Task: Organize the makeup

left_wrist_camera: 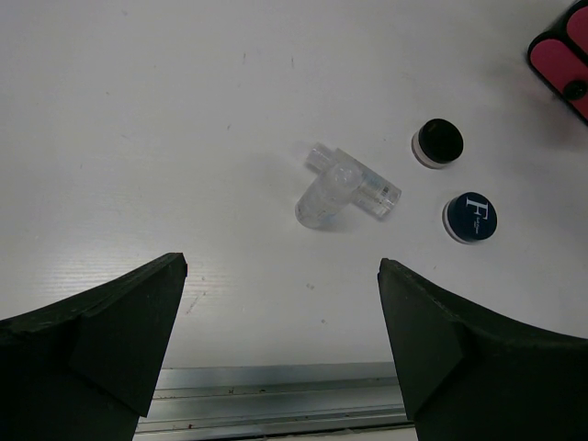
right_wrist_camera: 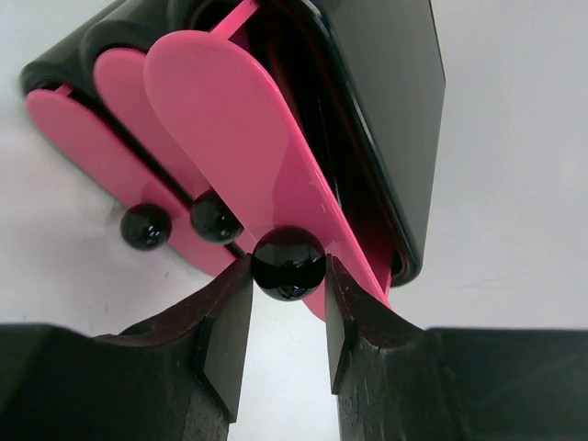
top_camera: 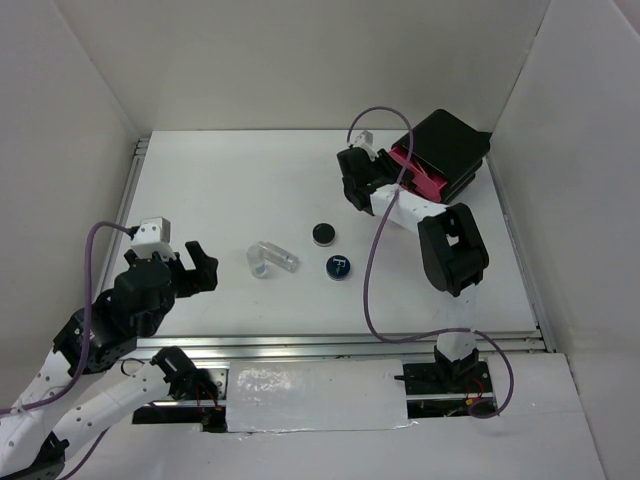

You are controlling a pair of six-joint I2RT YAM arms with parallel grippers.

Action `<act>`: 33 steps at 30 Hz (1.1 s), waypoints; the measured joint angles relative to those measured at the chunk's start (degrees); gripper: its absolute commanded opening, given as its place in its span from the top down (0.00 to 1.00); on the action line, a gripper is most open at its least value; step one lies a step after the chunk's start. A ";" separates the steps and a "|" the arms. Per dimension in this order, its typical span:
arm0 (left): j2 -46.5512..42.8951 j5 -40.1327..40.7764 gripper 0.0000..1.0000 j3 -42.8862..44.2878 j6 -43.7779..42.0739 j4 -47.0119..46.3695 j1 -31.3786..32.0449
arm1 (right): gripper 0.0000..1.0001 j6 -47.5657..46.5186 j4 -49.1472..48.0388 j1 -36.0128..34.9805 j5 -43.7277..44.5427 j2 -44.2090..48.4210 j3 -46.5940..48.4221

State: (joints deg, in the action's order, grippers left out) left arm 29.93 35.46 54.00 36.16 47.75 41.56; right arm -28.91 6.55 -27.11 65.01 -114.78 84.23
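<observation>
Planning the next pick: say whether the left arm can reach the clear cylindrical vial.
Probably yes: the left gripper stands open, aimed at the clear cylindrical vial, with only bare white table between.

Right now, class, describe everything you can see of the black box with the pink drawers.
The black box looks like glossy plastic and sits askew at the far right corner of the table. It holds three pink drawers with rounded fronts, each bearing a round black knob. One front stands out ahead of the other two. The right fingers pinch its knob from both sides.
</observation>
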 measured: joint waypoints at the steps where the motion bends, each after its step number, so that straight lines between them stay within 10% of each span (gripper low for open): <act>1: 0.04 0.00 0.01 0.00 -0.02 0.00 0.00 | 0.62 -0.76 -0.85 0.42 0.07 -0.33 0.00; 33: 2.19 0.00 0.01 0.00 -0.02 -0.09 0.00 | 0.35 0.72 -6.97 -0.94 0.15 2.47 -4.81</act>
State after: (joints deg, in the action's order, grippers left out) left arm 32.12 35.46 54.00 36.14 47.66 41.56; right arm -28.18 -0.43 -28.05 65.17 -112.31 79.42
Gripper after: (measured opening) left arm 0.994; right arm 0.659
